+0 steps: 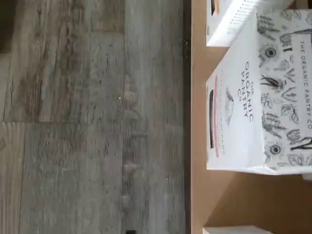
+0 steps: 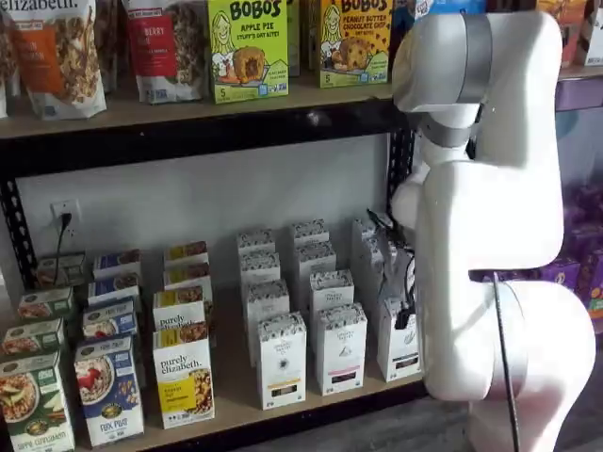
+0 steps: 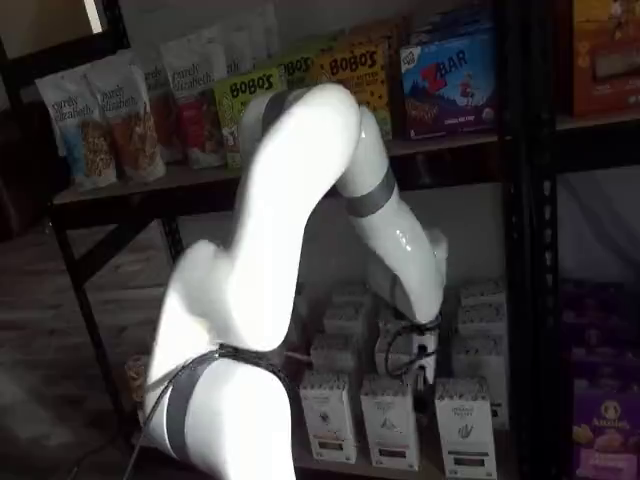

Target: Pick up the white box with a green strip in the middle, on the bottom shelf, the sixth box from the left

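On tan wooden bottom shelf, speckled white box

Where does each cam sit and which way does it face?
Wrist view: on the wrist, looking down past the bottom shelf edge at a white box and the floor; no fingers show.
A shelf view: frontal, white arm at right.
A shelf view: oblique, arm central.
Both share the white box rows and Bobo's boxes.

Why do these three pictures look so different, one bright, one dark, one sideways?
In a shelf view the light is even and the box print reads sharply; in a shelf view the scene is dim, and the near arm is a soft, smeared white shape; the wrist view is turned on its side, the white box sharp, the floor grainy.
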